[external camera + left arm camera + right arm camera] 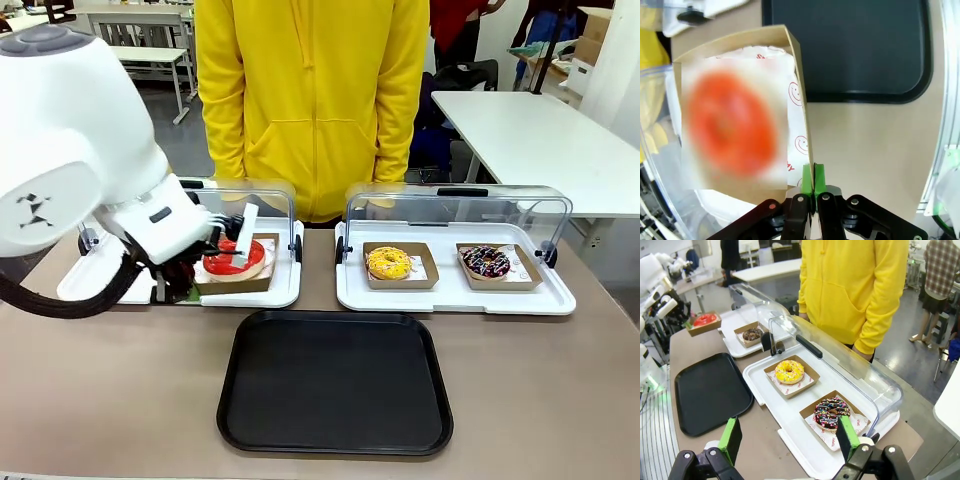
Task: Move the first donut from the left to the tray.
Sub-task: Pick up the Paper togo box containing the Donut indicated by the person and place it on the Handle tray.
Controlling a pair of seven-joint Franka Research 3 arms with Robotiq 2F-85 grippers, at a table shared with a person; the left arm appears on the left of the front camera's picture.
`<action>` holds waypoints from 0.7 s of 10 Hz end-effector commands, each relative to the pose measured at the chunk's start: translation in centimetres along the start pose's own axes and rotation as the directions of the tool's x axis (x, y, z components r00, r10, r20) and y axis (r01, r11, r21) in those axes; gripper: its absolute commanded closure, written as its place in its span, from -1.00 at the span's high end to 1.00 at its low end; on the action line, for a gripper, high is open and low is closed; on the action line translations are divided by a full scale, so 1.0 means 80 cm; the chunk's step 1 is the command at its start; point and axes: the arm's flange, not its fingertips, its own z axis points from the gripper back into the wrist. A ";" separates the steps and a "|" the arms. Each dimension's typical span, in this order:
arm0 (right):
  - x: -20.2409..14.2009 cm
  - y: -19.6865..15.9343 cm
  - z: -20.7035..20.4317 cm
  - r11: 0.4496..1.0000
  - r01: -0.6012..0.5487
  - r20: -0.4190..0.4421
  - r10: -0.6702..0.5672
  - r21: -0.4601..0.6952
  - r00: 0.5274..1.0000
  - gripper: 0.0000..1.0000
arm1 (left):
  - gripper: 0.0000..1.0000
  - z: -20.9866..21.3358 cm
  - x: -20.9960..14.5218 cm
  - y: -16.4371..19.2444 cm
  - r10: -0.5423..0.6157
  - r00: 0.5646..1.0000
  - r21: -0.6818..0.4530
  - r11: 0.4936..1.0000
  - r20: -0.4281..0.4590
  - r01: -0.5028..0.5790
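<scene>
The red-glazed donut [236, 258] sits in its brown cardboard holder [240, 281], held up at the front edge of the left white tray [285, 293]. My left gripper [198, 272] is shut on the holder's side wall. In the left wrist view, the green pads [812, 180] pinch the holder [799, 75] at its edge, and the donut [732, 125] shows as a red blur. The black tray [335, 385] lies just beyond on the table, also seen as the black tray [850, 50]. My right gripper [789, 440] is open in front of the right white tray, with nothing between its fingers.
The right white tray [455, 298], its clear lid raised, holds a yellow-iced donut [389, 263] and a sprinkled chocolate donut [486, 262]. Another chocolate donut [752, 334] rests in the left white tray. A person in a yellow hoodie [312, 100] stands at the far side.
</scene>
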 end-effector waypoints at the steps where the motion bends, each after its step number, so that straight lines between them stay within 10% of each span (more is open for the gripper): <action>1: 0.002 -0.002 -0.001 1.000 -0.026 0.030 0.026 0.000 0.999 1.00 | -0.96 -0.021 0.069 -0.036 -0.035 0.999 -0.001 0.999 0.025 0.035; 7: 0.002 -0.002 -0.001 1.000 -0.026 0.030 0.026 0.000 0.999 1.00 | -0.96 -0.092 0.179 -0.126 -0.088 0.995 0.044 0.995 0.052 0.085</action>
